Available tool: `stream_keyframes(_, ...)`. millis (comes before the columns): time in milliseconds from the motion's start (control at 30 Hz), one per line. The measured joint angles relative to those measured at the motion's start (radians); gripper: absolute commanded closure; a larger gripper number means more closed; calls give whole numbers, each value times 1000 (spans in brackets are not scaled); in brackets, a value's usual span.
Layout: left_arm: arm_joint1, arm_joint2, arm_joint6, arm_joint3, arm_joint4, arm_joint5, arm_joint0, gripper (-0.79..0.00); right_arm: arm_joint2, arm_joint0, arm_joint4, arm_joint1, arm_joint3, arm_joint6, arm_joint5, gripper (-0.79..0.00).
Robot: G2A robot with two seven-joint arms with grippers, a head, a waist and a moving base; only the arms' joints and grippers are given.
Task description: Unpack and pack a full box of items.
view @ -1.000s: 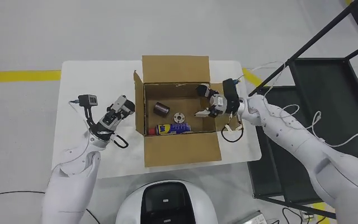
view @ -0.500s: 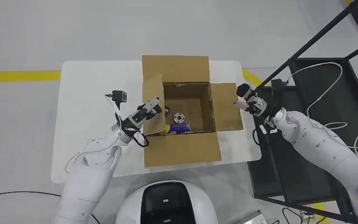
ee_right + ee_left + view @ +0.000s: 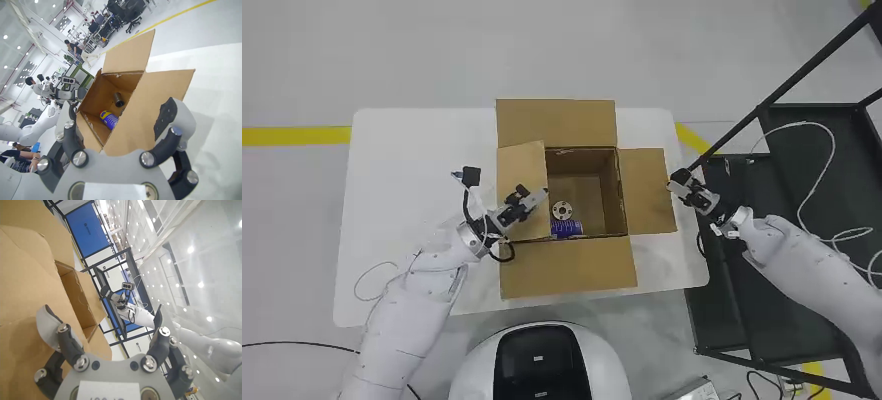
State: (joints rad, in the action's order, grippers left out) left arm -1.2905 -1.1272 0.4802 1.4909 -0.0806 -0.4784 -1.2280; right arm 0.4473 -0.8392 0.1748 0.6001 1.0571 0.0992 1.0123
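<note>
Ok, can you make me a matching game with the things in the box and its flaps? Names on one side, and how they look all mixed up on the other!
Things:
1. spray can
2. left flap
3. right flap
4. metal disc

How they look:
A. lying flat, spread outward
B. blue, lying on its side
C. shiny grey, right beside the can
D. tipped up at a slant

Pairs: 1-B, 2-D, 3-A, 4-C

Blue lettering on yellow patch of blue can (image 3: 109, 119)
</note>
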Motion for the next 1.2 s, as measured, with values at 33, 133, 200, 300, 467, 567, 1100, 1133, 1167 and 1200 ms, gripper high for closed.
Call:
stream_keyframes(33,1,1,-5,1,-21,-4,-3,-785,-1,3,35,12,-8,-51,0,-785)
stream_keyframes(133,3,3,-13,4,-58,-13,-8,-785,6,10,118,41,-33,-167,0,-785)
stream_keyframes(200,3,3,-17,7,-66,-16,-12,-785,17,12,158,58,-52,-222,0,-785)
stream_keyframes(300,5,0,-19,14,-69,-16,-16,-785,50,10,211,82,-73,-289,0,-785)
stream_keyframes(467,9,-9,-21,33,-72,-20,-27,-785,169,-20,161,98,-60,-266,0,-785)
stream_keyframes(567,10,-11,-26,41,-65,-23,-33,-785,242,-62,104,96,-39,-243,0,-785)
stream_keyframes(1100,9,-10,-40,51,-27,-31,-44,-785,270,-76,89,97,-17,-235,0,-785)
stream_keyframes(1133,9,-10,-40,51,-27,-31,-44,-785,270,-76,89,97,-17,-235,0,-785)
stream_keyframes(1167,9,-10,-40,51,-27,-31,-44,-785,270,-76,89,97,-17,-235,0,-785)
stream_keyframes(1200,9,-10,-40,51,-27,-31,-44,-785,270,-76,89,97,-17,-235,0,-785)
